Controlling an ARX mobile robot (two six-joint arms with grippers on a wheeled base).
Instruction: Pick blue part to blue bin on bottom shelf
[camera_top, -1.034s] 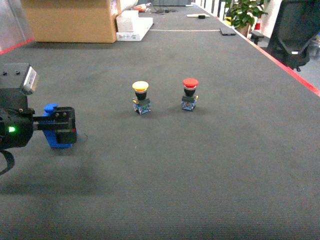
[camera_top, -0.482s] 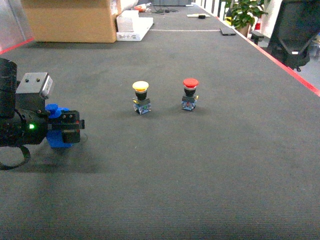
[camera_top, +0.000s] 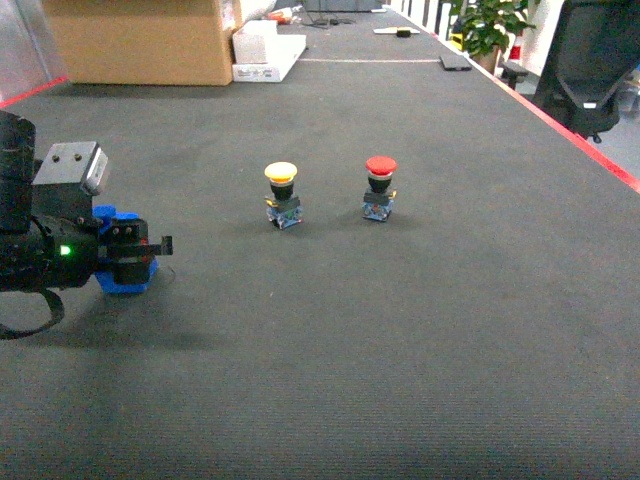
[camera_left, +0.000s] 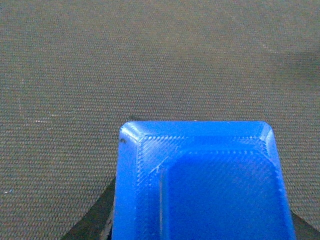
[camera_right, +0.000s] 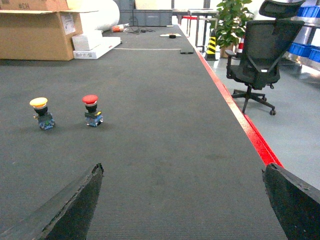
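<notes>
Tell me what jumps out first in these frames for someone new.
The bright blue ridged plastic part at the far left of the dark grey mat, with the left end effector around it; it fills the lower half of the left wrist view. Next, the yellow-capped pushbutton switch and the red-capped pushbutton switch standing upright side by side, apart, mid-mat. The right end effector hangs open over bare mat.

Your left arm (camera_top: 35, 255) is matte black, with a small green light glowing on its side and a grey camera box on top showing two dark screw holes. Your right gripper (camera_right: 182, 200) has two broad, rough-textured black fingers.
</notes>
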